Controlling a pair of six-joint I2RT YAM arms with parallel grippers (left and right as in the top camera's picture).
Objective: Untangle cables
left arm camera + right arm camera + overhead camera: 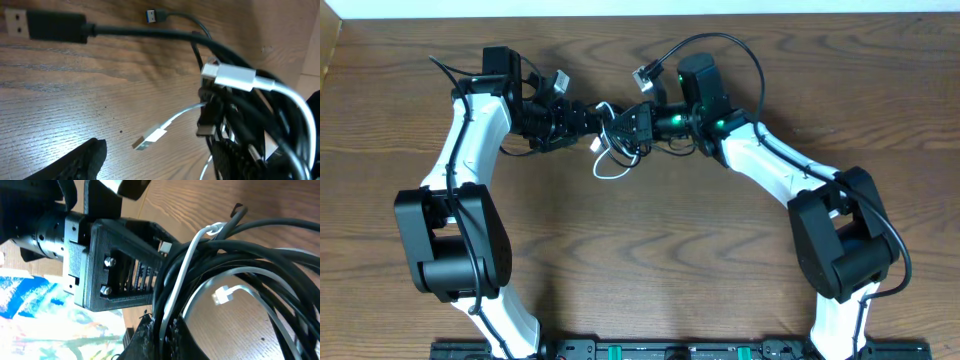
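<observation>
The cables (616,133) hang as a tangled bundle of several black cords and one white cord between my two grippers at the back middle of the table. My right gripper (630,124) is shut on the bundle; in the right wrist view its fingers (167,330) pinch black strands and the white cord (186,265). My left gripper (588,115) is open. In the left wrist view (157,150) the bundle (245,115) drapes over its right finger, and the left fingertip (87,155) is bare. A white USB plug (150,139) hangs between them above the wood.
A large black USB plug (47,26) and a small blue-tipped plug (157,15) trail out over the wooden table (650,250). One black cord (725,40) arcs high over the right arm. The table's back edge (640,20) is close behind. A painted sheet (30,320) lies beside the table.
</observation>
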